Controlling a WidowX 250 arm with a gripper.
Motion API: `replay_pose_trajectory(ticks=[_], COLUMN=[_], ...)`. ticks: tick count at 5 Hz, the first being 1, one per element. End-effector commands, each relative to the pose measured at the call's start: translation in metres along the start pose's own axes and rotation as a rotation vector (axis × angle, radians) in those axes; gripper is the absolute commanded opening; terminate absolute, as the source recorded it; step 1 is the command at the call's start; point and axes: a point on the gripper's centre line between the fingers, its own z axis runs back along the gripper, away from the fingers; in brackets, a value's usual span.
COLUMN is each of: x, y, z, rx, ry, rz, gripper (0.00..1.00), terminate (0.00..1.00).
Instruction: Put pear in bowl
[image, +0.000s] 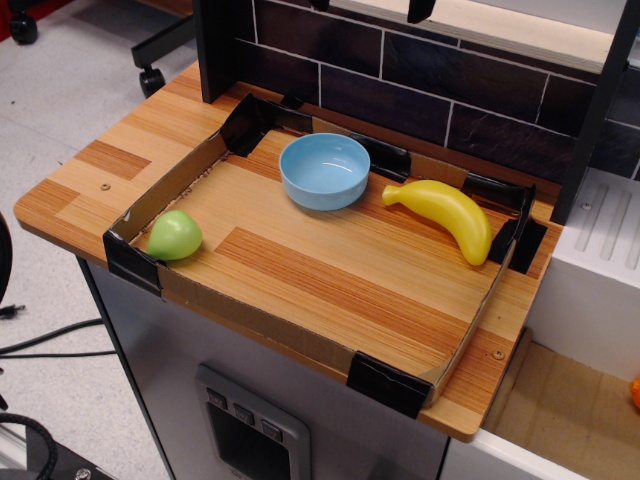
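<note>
While the only view, an overhead camera angled down on the workspace, shows the whole play area, only the tips of the gripper's two fingers show, at the top edge, apart and not grasping anything, above and beyond the bowl. What shows is the pear (175, 235), lying on its side in the near-left corner of a shallow cardboard tray (300, 325), close to both low walls and to the black tape at that corner. Well apart from it, toward the far wall, sits the bowl (324, 171), upright and holding nothing, and just beside the bowl lies a banana (446, 216). Judging from this layout, the pear has not yet been picked up. Its corner spot looks like the main risk: the gripper may catch the cardboard walls on descent, and the smooth rounded fruit may squirt out or roll along the wood if pinched off-centre. A careless carry could also nudge the light bowl or release onto its rim. Beneath the tray is a striped wooden tabletop (90, 170), backed by a dark tiled wall (440, 90), with grey floor, chair casters and cables at left.
</note>
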Motion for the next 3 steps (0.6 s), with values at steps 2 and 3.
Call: replay_pose_trajectory(ticks=[2,3], x=[-0.011,-0.019], y=[0.025,0.049], z=[-0.012,-0.020], rx=[-0.048,-0.082], ry=[-0.029,-0.010], rz=[-0.091,-0.225], gripper=[1.00,1.00], terminate=[0.00,0.00])
